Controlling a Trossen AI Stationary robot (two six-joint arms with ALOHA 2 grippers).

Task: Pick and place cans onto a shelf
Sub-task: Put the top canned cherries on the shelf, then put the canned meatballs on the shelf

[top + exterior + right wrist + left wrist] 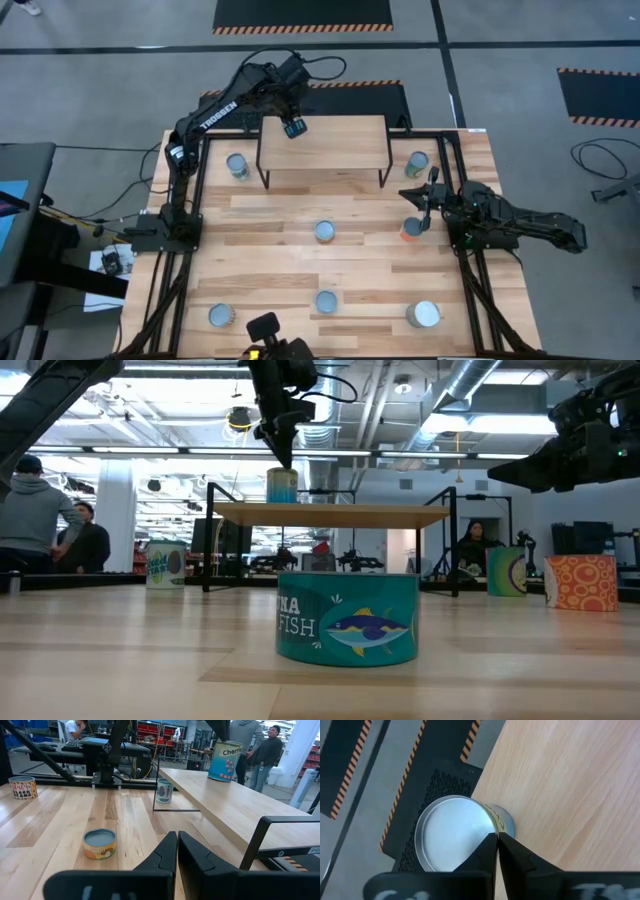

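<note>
Behind scattered cans [325, 231], shelf [322, 143] bears one can [282, 485]; both hands seemingly closed, empty.

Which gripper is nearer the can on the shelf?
Left. The left gripper is right above the can at the shelf's back edge. The right gripper is off the shelf, over the table by an orange can.

Place was robotics lab or industrial workshop hall. Grey concrete floor [520, 100] carried black mats with orange-black hazard stripes [303, 28]. Ceiling was open, with exposed silver ducts [470, 385] and long strip lights. Wooden bench [330, 260] stood on black metal frame, cables lay loose beside it. Behind, people [40, 520] sat and stood at other work desks; red storage bins [167, 731] were at back.
</note>
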